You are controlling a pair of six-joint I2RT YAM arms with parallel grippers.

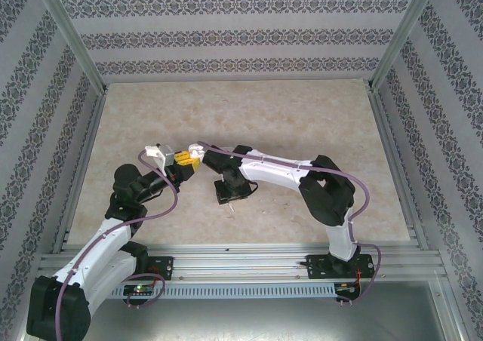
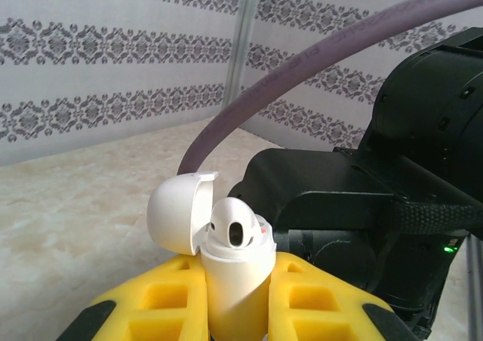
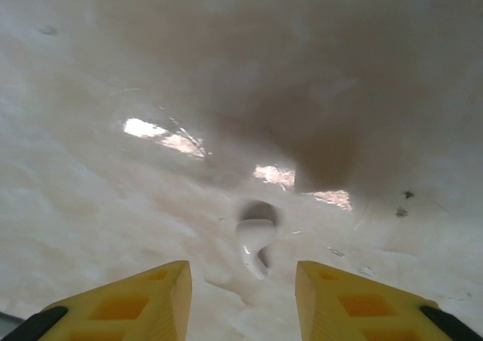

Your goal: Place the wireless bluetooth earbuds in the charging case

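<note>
Firstly, at the left, the left gripper (image 2: 238, 307) is clenched on the charging case (image 2: 234, 281). Its yellow fingers (image 2: 170, 299) press both flanks and hold it upright, with the lid (image 2: 177, 214) swung back to the left. One earbud (image 2: 232, 231) already sits in the case, bulb upward. The socket just right of it looks free, though that corner is too cramped to be sure. Close behind stand the right arm (image 2: 362, 205) and a purple cable (image 2: 302, 54), so room above the case is tight on the right and far sides and open at the left.

Further right, the right gripper (image 3: 240, 271) hangs released over the table (image 3: 90, 167). A second earbud (image 3: 255, 241) lies loose on the surface just ahead of the gap between its jaws. That bud is likely featherlight, hard and glossy, apt to skid or squirt from the pads. Pinching across the fat bulb, with the stem left free, looks safest. Bare tabletop surrounds it, with no edge near.
</note>
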